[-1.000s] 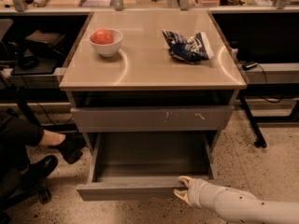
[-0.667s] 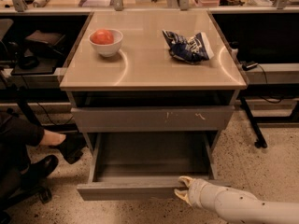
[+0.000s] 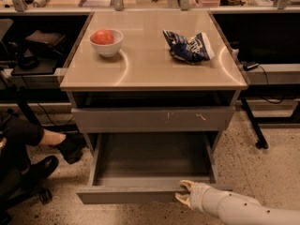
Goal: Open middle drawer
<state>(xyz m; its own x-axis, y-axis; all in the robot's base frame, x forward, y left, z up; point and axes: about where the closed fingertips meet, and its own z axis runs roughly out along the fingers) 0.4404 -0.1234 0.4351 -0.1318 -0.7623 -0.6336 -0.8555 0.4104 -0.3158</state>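
Note:
The middle drawer (image 3: 150, 161) is pulled far out of the grey cabinet, and its smooth grey inside holds nothing. Its plain front panel (image 3: 126, 195) faces the floor edge of the view. My gripper (image 3: 184, 192) comes in from the lower right on a white arm and sits at the right part of that front panel. Its fingers (image 3: 188, 185) stand apart, one on each side of the panel's top edge. Above the drawer is the taller grey front with pale scratch marks (image 3: 152, 119), which is closed.
On the cabinet top (image 3: 150, 69) stand a white bowl with a red fruit (image 3: 106, 41) and a crumpled blue chip bag (image 3: 188, 46). A person's legs and black shoes (image 3: 28, 165) are on the floor at the left. Desk legs and cables stand on the right.

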